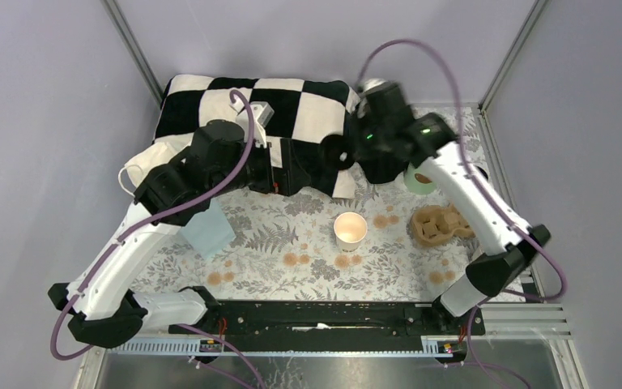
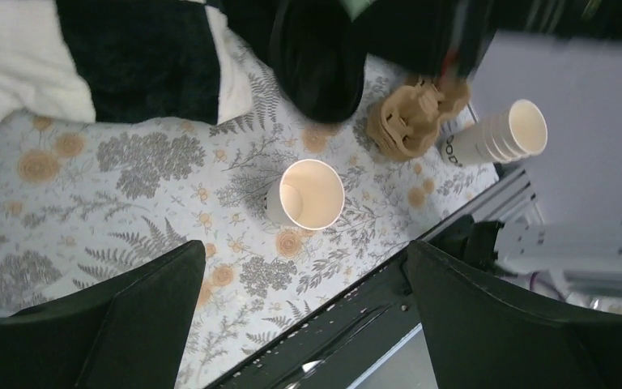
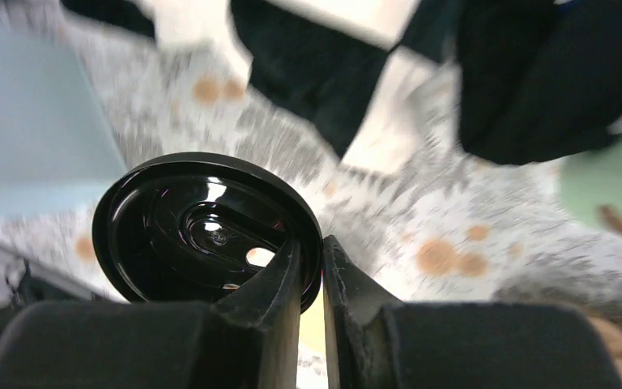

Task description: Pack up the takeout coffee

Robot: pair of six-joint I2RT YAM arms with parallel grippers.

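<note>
Starting at your left, a light blue box (image 1: 208, 231) sits on the floral table cover (image 1: 275, 267), close by the left arm. Your left gripper (image 2: 306, 247) hangs above the cover near the edge of the black-and-white checked cloth (image 1: 267, 101). Its jaws are spread wide and hold nothing.

Ahead of those fingers in the left wrist view stands the white paper cup (image 1: 350, 229). It is upright near the middle of the table, its mouth uncovered, and neither arm touches it.

Up and behind the cup, your right gripper (image 3: 312, 243) is raised over the front edge of the checked cloth. Its jaws are pinched almost together on the rim of the black lid (image 3: 202, 227), so the lid is carried in the air, apart from the cup. The right wrist view is blurred, but the grip on the rim is plain.

Further right, the brown moulded-pulp carrier (image 1: 441, 223) lies on the cover, well apart from the cup. A mint-green cup (image 1: 419, 180) stands behind it, partly under the right arm. In the left wrist view a stack of white cups (image 2: 498, 134) stands upright just beside the carrier.
</note>
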